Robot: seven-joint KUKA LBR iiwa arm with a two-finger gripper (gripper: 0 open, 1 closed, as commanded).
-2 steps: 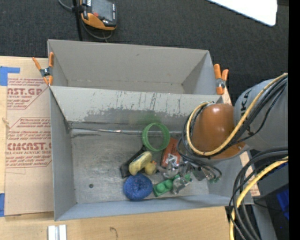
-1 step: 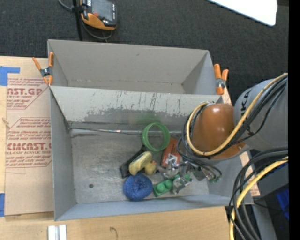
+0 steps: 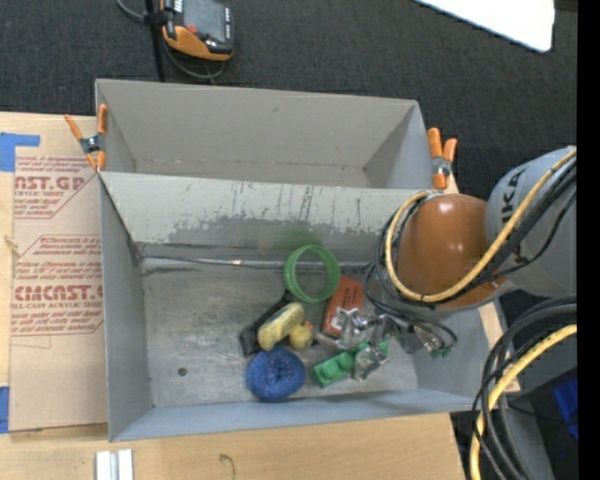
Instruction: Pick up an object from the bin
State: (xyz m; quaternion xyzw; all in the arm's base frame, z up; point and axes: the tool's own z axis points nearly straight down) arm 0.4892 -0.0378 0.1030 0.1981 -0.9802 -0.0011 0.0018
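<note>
Green block (image 3: 330, 369) just beside jaws

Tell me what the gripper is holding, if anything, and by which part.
Cannot tell: the gripper is down beside a green block and an orange piece.

We see a dark, black textured surface (image 3: 309, 47) along the top, with a black-and-orange handheld device (image 3: 199, 28) and its thin black cable (image 3: 158, 56) lying on it. A flat white panel (image 3: 497, 19) cuts across the upper right corner. Along the bottom runs a pale wooden worktop (image 3: 281, 455).
</note>
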